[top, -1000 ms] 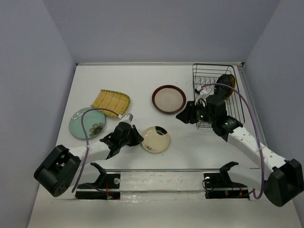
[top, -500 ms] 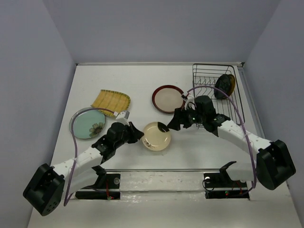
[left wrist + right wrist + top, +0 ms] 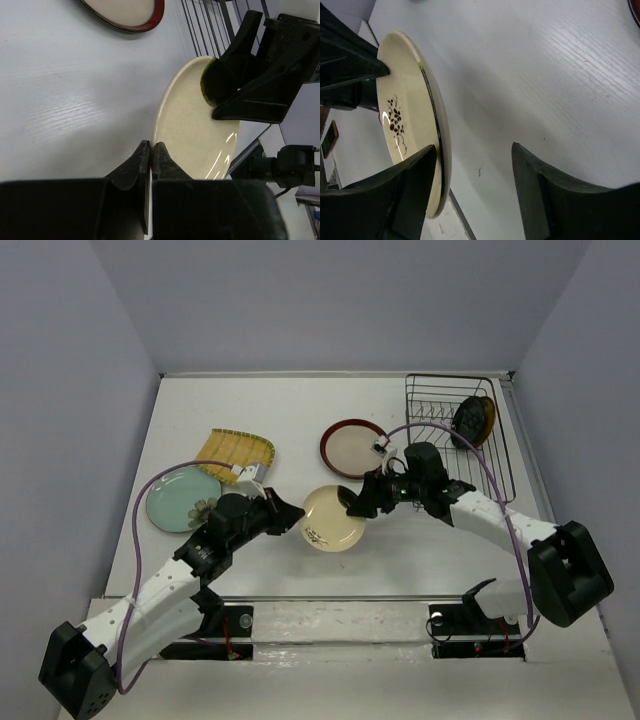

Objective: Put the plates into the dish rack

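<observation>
There is one dish rack point(image 3: 440, 405). Five plates can be counted for sure. Four are left of the rack: one yellow fan-shaped plate point(image 3: 235, 452), one green plate point(image 3: 178, 504), one red-rimmed plate point(image 3: 355, 448) and one cream plate point(image 3: 330, 520). One dark plate point(image 3: 473, 420) stands inside the rack; whether a second stands behind it cannot be told. Two grippers, the left gripper point(image 3: 292, 515) and the right gripper point(image 3: 350, 502), are left of the rack.
</observation>
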Robot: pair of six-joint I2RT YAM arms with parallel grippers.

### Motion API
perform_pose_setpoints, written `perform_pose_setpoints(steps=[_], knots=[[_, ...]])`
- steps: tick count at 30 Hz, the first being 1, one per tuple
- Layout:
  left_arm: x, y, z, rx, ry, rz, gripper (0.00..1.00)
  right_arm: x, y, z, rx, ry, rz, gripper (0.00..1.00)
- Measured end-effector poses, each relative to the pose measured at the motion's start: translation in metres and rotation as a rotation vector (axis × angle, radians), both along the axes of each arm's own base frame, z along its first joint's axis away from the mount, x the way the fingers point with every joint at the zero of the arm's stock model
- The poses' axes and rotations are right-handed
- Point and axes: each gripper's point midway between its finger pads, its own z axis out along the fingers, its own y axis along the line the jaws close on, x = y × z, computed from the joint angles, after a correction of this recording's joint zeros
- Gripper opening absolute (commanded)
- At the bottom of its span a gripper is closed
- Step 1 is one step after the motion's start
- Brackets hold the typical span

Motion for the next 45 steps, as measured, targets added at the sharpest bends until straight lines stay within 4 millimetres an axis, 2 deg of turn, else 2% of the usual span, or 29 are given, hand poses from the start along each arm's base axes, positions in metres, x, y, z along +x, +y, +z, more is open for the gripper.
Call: perform_pose_setpoints(steps=[2, 3, 4, 5, 7, 9, 10, 13, 15, 17, 19, 21, 22, 23, 24, 25, 27, 28, 31, 35, 39, 42, 45], knots=[[-0.001, -0.001, 0.001, 0.001, -0.002, -0.008, 0.11, -0.003, 0.003, 0.004, 0.028, 0.000, 0.019, 0.20], [-0.001, -0.001, 0.001, 0.009, -0.003, -0.012, 0.23, -0.004, 0.005, 0.006, 0.042, 0.003, 0.024, 0.07], [-0.001, 0.000, 0.001, 0.015, -0.001, -0.014, 0.32, -0.005, 0.005, 0.008, 0.051, 0.001, 0.028, 0.07], [-0.001, 0.000, 0.000, 0.026, -0.001, -0.016, 0.50, -0.005, 0.006, 0.011, 0.060, 0.005, 0.024, 0.07], [0.000, -0.001, 0.003, 0.040, -0.008, -0.025, 0.64, -0.003, 0.006, 0.014, 0.068, 0.001, 0.008, 0.07], [0.000, -0.003, 0.014, 0.043, -0.019, -0.040, 0.90, 0.000, 0.005, 0.016, 0.064, -0.005, -0.017, 0.07], [0.001, -0.005, 0.025, 0.042, -0.038, -0.054, 0.99, 0.003, 0.004, 0.017, 0.059, -0.010, -0.038, 0.07], [0.002, -0.008, 0.067, 0.023, -0.121, -0.081, 0.99, 0.018, 0.001, 0.025, 0.044, -0.040, -0.103, 0.07], [0.002, -0.004, 0.104, 0.022, -0.214, -0.083, 0.99, 0.035, -0.005, 0.035, 0.026, -0.069, -0.171, 0.07], [0.002, 0.002, 0.130, 0.020, -0.296, -0.068, 0.99, 0.060, -0.015, 0.051, 0.008, -0.119, -0.265, 0.07], [0.002, 0.010, 0.142, 0.035, -0.359, -0.045, 0.99, 0.092, -0.038, 0.073, -0.024, -0.180, -0.403, 0.07], [0.003, 0.019, 0.140, 0.070, -0.386, -0.017, 0.99, 0.123, -0.069, 0.094, -0.085, -0.251, -0.571, 0.07], [0.004, 0.022, 0.135, 0.096, -0.391, -0.010, 0.99, 0.141, -0.093, 0.110, -0.131, -0.307, -0.687, 0.07], [0.005, 0.022, 0.132, 0.107, -0.390, -0.011, 0.99, 0.147, -0.103, 0.116, -0.151, -0.326, -0.731, 0.07], [0.006, 0.023, 0.123, 0.136, -0.379, -0.014, 0.99, 0.162, -0.132, 0.132, -0.209, -0.380, -0.863, 0.07], [0.006, 0.023, 0.119, 0.150, -0.370, -0.018, 0.99, 0.167, -0.145, 0.139, -0.235, -0.400, -0.913, 0.07], [0.006, 0.024, 0.109, 0.185, -0.360, -0.030, 0.99, 0.177, -0.188, 0.157, -0.342, -0.462, -1.076, 0.07], [0.006, 0.025, 0.105, 0.198, -0.355, -0.034, 0.99, 0.179, -0.200, 0.164, -0.377, -0.480, -1.126, 0.07], [0.005, 0.027, 0.101, 0.221, -0.356, -0.040, 0.99, 0.188, -0.245, 0.174, -0.531, -0.522, -1.280, 0.07], [0.003, 0.031, 0.108, 0.217, -0.384, -0.028, 0.99, 0.198, -0.293, 0.165, -0.738, -0.513, -1.386, 0.07], [0.003, 0.032, 0.109, 0.220, -0.389, -0.025, 0.99, 0.203, -0.324, 0.145, -0.880, -0.464, -1.415, 0.07], [0.004, 0.032, 0.106, 0.227, -0.383, -0.026, 0.99, 0.207, -0.337, 0.133, -0.949, -0.434, -1.420, 0.07], [0.005, 0.033, 0.105, 0.232, -0.380, -0.022, 0.99, 0.214, -0.338, 0.126, -0.972, -0.422, -1.406, 0.07]])
